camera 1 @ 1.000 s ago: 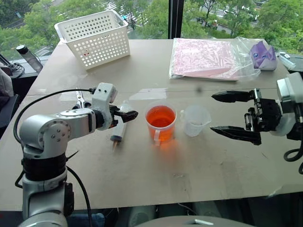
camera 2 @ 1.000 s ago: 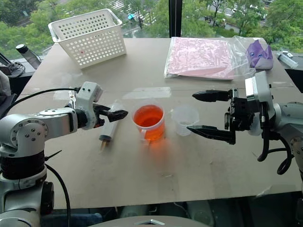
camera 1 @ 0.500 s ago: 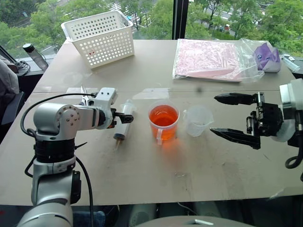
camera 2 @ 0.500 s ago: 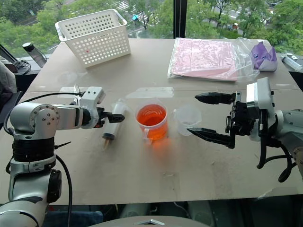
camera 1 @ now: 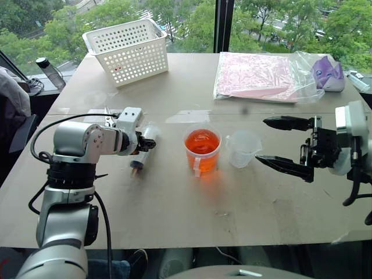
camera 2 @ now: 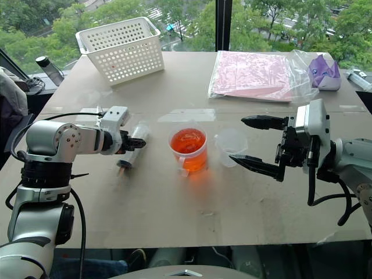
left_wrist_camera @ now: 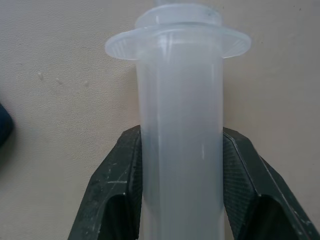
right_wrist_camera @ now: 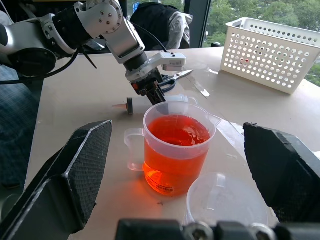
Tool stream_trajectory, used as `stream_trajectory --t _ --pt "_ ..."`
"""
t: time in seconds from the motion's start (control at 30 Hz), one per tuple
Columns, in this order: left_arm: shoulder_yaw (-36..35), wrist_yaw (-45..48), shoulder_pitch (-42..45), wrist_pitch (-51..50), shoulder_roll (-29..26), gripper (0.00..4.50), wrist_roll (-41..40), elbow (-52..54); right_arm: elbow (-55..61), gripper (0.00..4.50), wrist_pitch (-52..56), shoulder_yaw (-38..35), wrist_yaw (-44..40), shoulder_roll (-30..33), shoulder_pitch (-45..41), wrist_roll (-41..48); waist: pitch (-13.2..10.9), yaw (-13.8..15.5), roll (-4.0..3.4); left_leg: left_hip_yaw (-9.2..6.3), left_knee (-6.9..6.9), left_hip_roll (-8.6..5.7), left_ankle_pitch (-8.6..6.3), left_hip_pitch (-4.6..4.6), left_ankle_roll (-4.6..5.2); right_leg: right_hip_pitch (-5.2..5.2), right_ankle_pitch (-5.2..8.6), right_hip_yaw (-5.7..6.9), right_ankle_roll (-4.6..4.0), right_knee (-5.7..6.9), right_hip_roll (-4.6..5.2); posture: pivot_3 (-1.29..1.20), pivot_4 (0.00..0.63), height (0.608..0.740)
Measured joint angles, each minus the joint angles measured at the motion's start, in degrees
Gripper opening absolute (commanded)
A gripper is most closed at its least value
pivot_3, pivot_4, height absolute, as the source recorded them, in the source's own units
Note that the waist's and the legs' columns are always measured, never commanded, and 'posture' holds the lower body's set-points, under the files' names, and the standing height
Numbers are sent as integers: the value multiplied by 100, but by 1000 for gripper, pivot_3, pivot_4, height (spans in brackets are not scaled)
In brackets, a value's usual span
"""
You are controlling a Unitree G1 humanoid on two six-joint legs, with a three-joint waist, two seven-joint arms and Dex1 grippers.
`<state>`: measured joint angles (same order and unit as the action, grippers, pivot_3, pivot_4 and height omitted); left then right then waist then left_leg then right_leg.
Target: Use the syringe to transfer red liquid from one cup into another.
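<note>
Syringe (left_wrist_camera: 181, 140) lies flat on the tabletop (camera 1: 192, 215), toward its left edge. Its clear barrel sits between the two black fingers (left_wrist_camera: 116, 195) of the left gripper (camera 1: 146, 143). In the left wrist view both fingers press against the barrel sides just below the flange, so the gripper is closed on the barrel. Orange-brown tip (camera 1: 135, 170) points toward the near edge.

Handled cup (camera 1: 202, 151) stands near the middle of the tabletop, about two-thirds full of red liquid (right_wrist_camera: 176, 131). The frosted beaker (camera 1: 242, 149) stands just beside it on the right; whether the two touch is hard to say.

Hard to make out: the plunger end is hidden behind the left gripper in the head views and cut off in the wrist view. Scissors (right_wrist_camera: 176, 76) lie behind the left gripper, mostly covered by it. A dark blue shape is cut off at the edge of the left wrist view, unidentifiable.

Right gripper (camera 1: 283, 143) hovers above the tabletop right of the beaker, fingers spread wide, one above the other, holding nothing and touching nothing.

White perforated basket (camera 1: 128, 50) sits at the far left corner; a plastic bag of pink sheets (camera 1: 256, 74) lies along the far edge toward the right.
</note>
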<state>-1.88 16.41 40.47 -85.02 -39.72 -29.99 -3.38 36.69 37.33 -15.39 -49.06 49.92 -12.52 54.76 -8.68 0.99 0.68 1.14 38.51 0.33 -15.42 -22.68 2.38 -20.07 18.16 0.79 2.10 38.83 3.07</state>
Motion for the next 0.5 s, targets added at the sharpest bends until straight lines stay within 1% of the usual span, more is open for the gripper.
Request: stream_trajectory --t 0.13,0.2,0.3,0.37,0.43,0.5 --pt "-301 40 -23 38 147 1369 58 -12 22 4500 0 0 24 1 -6 3 -6 -6 11 0 0 0 0 -15 0 -11 0 1 0 -1 1 0 150 740" --pt "-472 101 -37 298 214 1369 60 -2 22 4500 1 0 23 1 -16 2 -11 -18 18 0 0 0 0 -25 0 -20 0 0 0 -3 0 0 150 740" --pt "-1093 228 25 1331 458 1369 17 183 -27 4500 2 44 20 1 -171 2 -21 -19 41 -2 7 0 1 -76 -2 -72 -1 2 1 0 -1 0 150 740" --pt "-1476 437 197 2061 568 1369 -130 465 -130 4500 2 112 19 -27 -307 4 -20 -24 43 -3 27 1 3 -113 -3 -99 -2 4 3 -2 -4 0 150 740" --pt "-1705 697 353 2525 661 1369 -331 722 -233 4500 3 151 20 -108 -446 16 -19 -23 42 3 29 0 2 -115 -2 -98 -2 3 4 -7 -3 0 150 740" --pt "-1848 1117 401 3119 866 1369 -581 966 -392 4500 8 176 18 -143 -653 36 -20 -24 42 4 29 0 2 -116 -2 -97 -2 4 5 -14 -4 0 150 740"
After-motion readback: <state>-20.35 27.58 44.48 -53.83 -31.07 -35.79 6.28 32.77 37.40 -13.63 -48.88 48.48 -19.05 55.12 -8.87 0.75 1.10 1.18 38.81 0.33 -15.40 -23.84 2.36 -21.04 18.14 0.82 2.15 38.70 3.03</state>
